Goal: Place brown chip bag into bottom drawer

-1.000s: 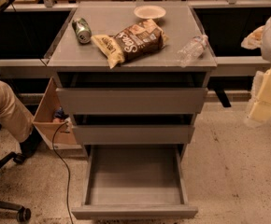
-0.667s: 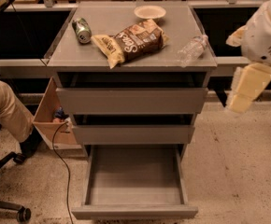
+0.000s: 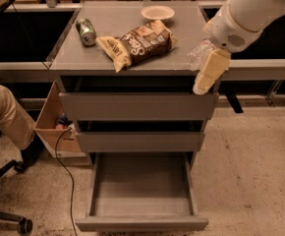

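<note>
The brown chip bag (image 3: 140, 43) lies flat on top of the grey cabinet (image 3: 108, 58), near the front middle. The bottom drawer (image 3: 141, 223) is pulled out wide and its tray is empty. The two drawers above it are pushed in further. My gripper (image 3: 201, 86) hangs from the white arm (image 3: 245, 18) at the cabinet's front right corner. It points down, to the right of the bag and apart from it, with nothing seen in it.
A green can (image 3: 86, 31) lies at the top's left, a small pale dish (image 3: 157, 12) at the back, a crushed clear bottle (image 3: 196, 55) at the right, partly behind my arm. A person's leg (image 3: 5, 114), a chair base (image 3: 7, 218), a cardboard box (image 3: 49, 127) and a cable (image 3: 70, 181) are at left.
My arm has swung in from the right edge of view leftward, and the gripper now sits over the cabinet's front right corner. The bag and drawers have not moved.
</note>
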`<state>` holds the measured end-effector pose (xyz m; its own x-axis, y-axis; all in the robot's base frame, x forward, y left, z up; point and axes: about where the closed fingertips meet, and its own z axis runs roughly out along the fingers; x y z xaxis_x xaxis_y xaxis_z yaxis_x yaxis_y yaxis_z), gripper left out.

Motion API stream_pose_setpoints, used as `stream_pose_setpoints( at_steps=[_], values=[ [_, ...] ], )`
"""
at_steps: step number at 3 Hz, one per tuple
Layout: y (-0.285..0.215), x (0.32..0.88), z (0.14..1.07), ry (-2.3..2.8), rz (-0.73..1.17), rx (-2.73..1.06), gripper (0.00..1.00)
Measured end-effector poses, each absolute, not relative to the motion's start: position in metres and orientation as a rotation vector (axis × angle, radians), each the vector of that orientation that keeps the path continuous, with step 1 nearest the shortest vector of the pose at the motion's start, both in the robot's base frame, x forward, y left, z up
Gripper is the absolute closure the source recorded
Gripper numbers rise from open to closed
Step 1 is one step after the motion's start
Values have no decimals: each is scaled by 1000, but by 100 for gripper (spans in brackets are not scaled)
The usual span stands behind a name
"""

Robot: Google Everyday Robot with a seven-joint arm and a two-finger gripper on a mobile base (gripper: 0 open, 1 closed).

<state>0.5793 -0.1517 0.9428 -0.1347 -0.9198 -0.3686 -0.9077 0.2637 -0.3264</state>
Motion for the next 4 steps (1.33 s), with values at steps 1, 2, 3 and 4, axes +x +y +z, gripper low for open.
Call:
stream_pose_setpoints(
  at_steps=[1, 2, 3, 4],
  values=[
    [-120, 628, 946, 1970, -14, -1602, 0],
    [-113, 638, 942, 1963, -11, -1593, 0],
    [-97, 670, 935, 1932, 27, -1550, 0],
    [-80, 711, 921, 1905, 81, -1486, 0]
  ],
)
